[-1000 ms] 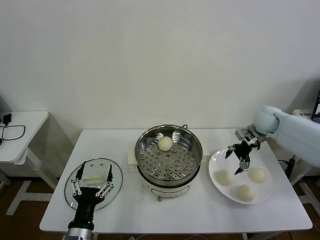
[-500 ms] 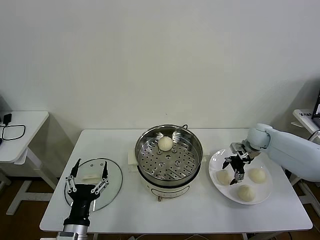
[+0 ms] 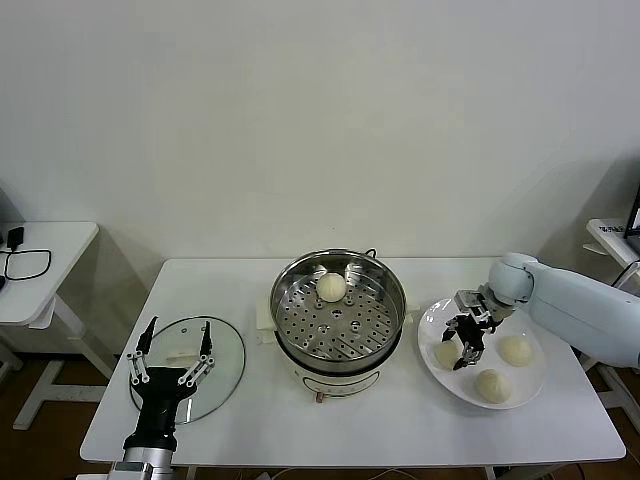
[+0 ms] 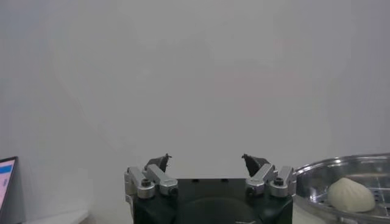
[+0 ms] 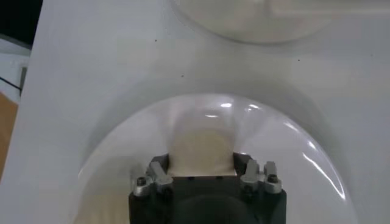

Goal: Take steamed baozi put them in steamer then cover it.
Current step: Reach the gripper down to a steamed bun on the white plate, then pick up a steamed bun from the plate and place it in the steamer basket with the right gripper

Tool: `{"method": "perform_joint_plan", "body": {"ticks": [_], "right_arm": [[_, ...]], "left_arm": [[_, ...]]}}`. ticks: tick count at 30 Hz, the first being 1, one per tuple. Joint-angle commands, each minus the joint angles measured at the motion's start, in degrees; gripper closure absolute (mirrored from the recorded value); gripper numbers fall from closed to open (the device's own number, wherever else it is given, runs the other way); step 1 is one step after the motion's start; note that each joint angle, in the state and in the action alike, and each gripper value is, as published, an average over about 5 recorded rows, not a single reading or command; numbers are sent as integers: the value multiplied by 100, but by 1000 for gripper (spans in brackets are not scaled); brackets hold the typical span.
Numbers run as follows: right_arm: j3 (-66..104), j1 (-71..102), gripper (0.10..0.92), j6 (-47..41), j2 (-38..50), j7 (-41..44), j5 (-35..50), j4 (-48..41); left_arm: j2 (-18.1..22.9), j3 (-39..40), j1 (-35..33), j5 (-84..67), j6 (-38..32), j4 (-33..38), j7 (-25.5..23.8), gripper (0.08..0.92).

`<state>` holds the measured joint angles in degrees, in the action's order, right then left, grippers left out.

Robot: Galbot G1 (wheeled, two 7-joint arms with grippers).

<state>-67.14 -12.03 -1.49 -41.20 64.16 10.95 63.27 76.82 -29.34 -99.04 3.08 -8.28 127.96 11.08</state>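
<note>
It looked like a lab or test room staged as a kitchen rather than a real home. A plain white table [image 3: 250, 420] stood against a bare white wall [image 3: 320, 120], with no counters, cupboards or sink in view. A second small white desk [image 3: 40, 270] at the left carried a looped black cable [image 3: 25, 263]. The only cooking gear was a steamer [image 3: 338, 310], a glass lid [image 3: 190, 360] and a plate [image 3: 440, 385] set out on the table.
</note>
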Motion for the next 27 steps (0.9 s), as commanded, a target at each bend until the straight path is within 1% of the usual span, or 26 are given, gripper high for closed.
{"method": "perform_joint_plan", "body": {"ticks": [1, 6, 11, 15, 21, 24, 27], "right_arm": [[-268, -1146, 380, 15, 134, 559, 43, 302], [-1085, -2867, 375, 12, -269, 1324, 525, 413], [-1500, -3871, 379, -170, -1104, 1564, 1245, 471], [-1640, -4179, 380, -494, -1731, 1329, 1950, 694], [-1785, -3899, 381, -1133, -2683, 481, 2895, 1024], [-1822, -3595, 380, -1365, -3124, 155, 3093, 1025], [-1881, -3305, 381, -1500, -3491, -58, 3095, 930]], "left_arm": [[-26, 27, 22, -24, 13, 20, 0, 177], [-58, 93, 30, -10, 16, 43, -3, 177], [-90, 153, 20, 62, 7, 28, -9, 177], [-113, 209, 16, 121, -7, 7, -12, 177], [-115, 271, 32, 137, -34, -18, -9, 177], [-112, 288, 47, 138, -39, -26, -7, 177], [-103, 286, 56, 137, -33, -19, -7, 177]]}}
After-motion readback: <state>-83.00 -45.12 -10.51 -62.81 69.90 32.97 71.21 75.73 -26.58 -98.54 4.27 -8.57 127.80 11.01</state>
